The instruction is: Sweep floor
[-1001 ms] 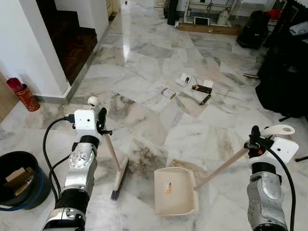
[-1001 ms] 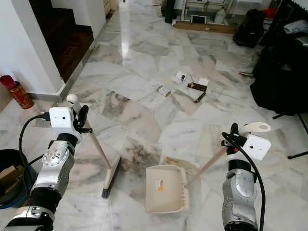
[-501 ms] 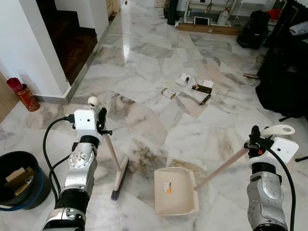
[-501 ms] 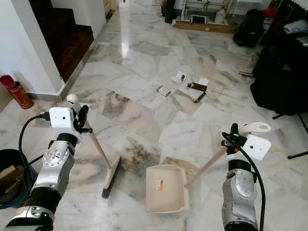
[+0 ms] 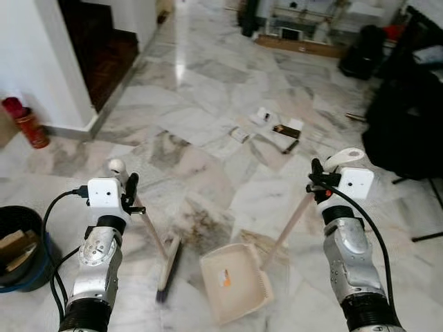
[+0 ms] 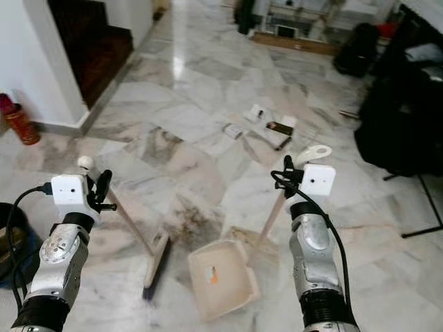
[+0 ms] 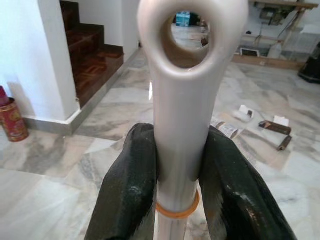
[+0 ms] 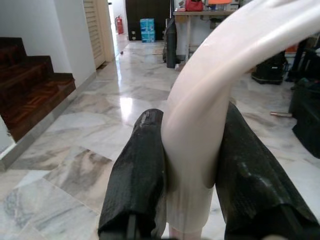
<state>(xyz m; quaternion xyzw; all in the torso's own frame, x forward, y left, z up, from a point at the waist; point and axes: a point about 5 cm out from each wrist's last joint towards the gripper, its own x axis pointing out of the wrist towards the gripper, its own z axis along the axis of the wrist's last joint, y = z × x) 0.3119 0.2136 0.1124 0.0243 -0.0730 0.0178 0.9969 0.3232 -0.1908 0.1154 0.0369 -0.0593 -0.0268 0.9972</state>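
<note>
- The broom (image 5: 160,250) is held by the left gripper (image 7: 182,175), whose two black fingers are clamped on the pale handle just below its hanging loop; a high grip of this kind seems chosen so that the head can be swung without stooping.
- The broom head is set on the floor (image 5: 208,104) just to the left of the dustpan (image 5: 234,282), bristles down and shaft leaning up toward the left arm, so that it is ready, it is judged, to push dirt sideways into the pan.
- The dustpan is held by the right gripper (image 8: 192,165), whose fingers are closed tight around the top of its long handle, under the curved end.
- The pan is laid flat on the marble with its open mouth turned toward the broom, and its handle slants up to the right arm; a low lip against the floor is what a sweep would need.
- The litter (image 5: 277,128), a scatter of small boxes and dark scraps, is seen well beyond the dustpan, farther out on the marble and a little to its right; nothing is seen inside the pan.
- Both tools are therefore judged to be carried in working pose while the debris is not yet reached.
- A dark bucket (image 5: 17,245) is stood well left of the dustpan, near the left arm, probably as the place for emptying.
</note>
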